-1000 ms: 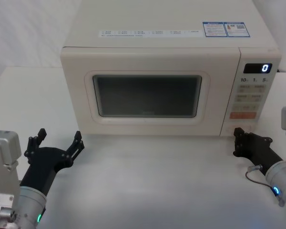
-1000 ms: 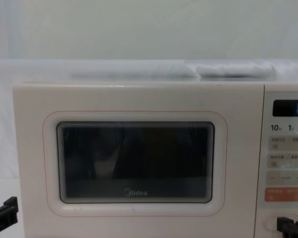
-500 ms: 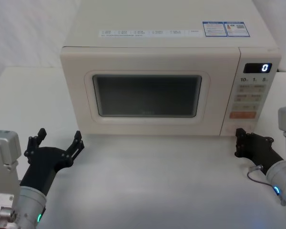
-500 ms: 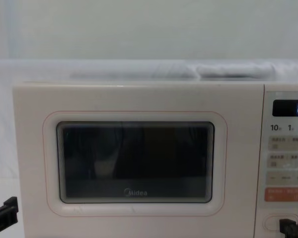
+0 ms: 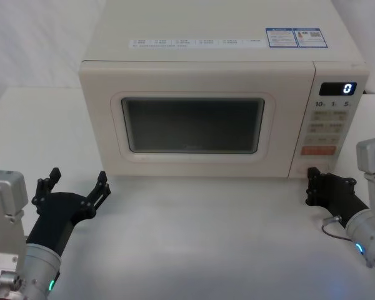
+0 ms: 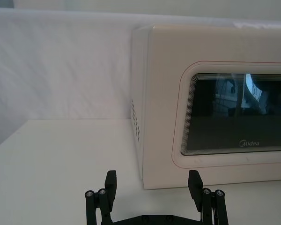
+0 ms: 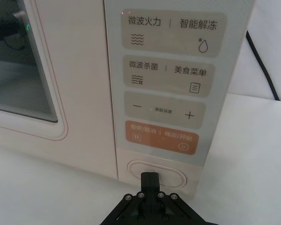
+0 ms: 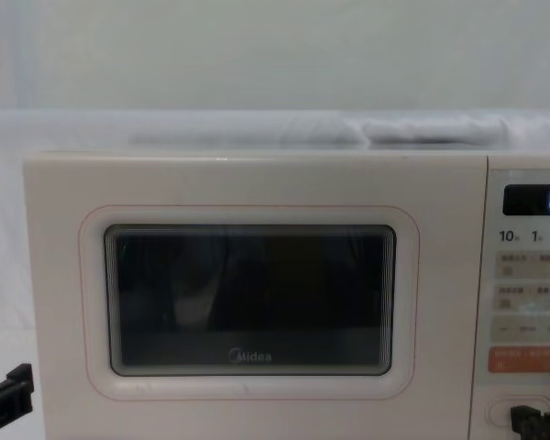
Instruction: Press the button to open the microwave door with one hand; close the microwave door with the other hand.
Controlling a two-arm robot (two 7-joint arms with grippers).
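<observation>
- Nearest you, your left gripper (image 5: pixel 75 187) hovers low over the white table (image 5: pixel 200 237), in front of the microwave's (image 5: pixel 206 81) left front corner and apart from it; its blocky black fingers (image 6: pixel 111 183) are spread wide, grasping nothing.
- Your right gripper (image 7: pixel 150 179) sits in front of the microwave's lower right corner, fingers pressed together into one narrow tip, which points at the button (image 7: pixel 155 174) and meets its face.
- The button is a smooth cream oval with a raised outline, at the bottom of the control panel, just under the orange-pink key (image 7: pixel 161 137).
- The microwave door (image 5: pixel 194 122), matte cream with a dark, glossy rounded window, lies flush with the body, closed.
- Above the panel, the black display (image 5: pixel 337 89) reads "0".
</observation>
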